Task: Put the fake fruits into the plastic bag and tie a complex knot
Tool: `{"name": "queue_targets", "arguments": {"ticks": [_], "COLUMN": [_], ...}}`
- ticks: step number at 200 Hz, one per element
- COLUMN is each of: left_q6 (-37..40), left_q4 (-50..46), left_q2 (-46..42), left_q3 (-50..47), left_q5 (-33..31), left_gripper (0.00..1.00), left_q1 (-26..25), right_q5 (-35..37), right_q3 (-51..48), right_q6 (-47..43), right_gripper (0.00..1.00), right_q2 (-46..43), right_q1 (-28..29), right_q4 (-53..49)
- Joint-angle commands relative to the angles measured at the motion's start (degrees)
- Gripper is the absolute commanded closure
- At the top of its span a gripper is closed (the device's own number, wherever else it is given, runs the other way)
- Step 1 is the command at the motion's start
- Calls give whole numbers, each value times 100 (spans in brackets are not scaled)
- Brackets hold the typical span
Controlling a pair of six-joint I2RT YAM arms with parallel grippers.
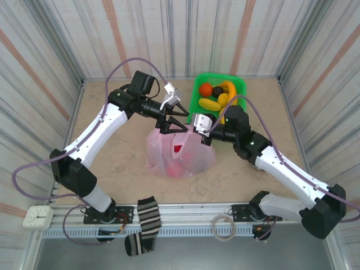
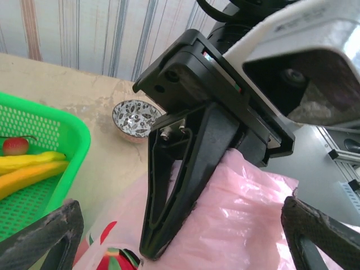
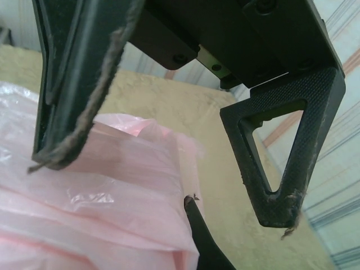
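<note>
At the middle of the table [image 1: 112,152], I see one plastic bag [image 1: 181,154]. It is pink and translucent, bulged at the base and rising to a peak. The right gripper [image 1: 189,129] is clenched on that peak, its two fingers pressed together with pink film pinched at the tips. From the left wrist it reads as a single black wedge against the bag. The left gripper [image 1: 179,119] is released, its two fingers spread wide on either side of the peak and of the right gripper's tips. I cannot make out that it touches anything.

Red patches show through the film, but I cannot tell fruit from print, so I cannot count what is inside.

Behind the bag, one green basket [image 1: 219,75] holds the fake fruits [image 1: 209,104] I can count. There are at least six: bananas (yellow and orange), a plump yellow fruit and two round ones, one red-orange and one dark. One patterned bowl [image 2: 135,118] sits on the table near the basket. On the near rail lie one striped sock [image 1: 147,216], one small clock [image 1: 38,216] and one roll of tape [image 1: 224,228].
</note>
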Motion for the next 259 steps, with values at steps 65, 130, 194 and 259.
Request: {"name": "queue_targets", "arguments": {"ticks": [65, 130, 194, 259], "left_q6": [355, 621, 689, 667], "left_q4": [-702, 200, 287, 236], "left_q2": [157, -279, -184, -74], "left_q3": [-34, -617, -736, -723], "left_q5": [208, -183, -181, -54], "left_gripper": [9, 6, 20, 49], "left_q1": [16, 34, 58, 58], "right_q5": [1370, 516, 209, 111], "right_q3": [-481, -549, -601, -658], "right_q6": [-865, -397, -143, 103], "right_gripper": [100, 100, 100, 100], "right_q2": [-220, -269, -327, -355], "right_q1": [398, 177, 63, -4], "right_q4": [965, 952, 1126, 1380]}}
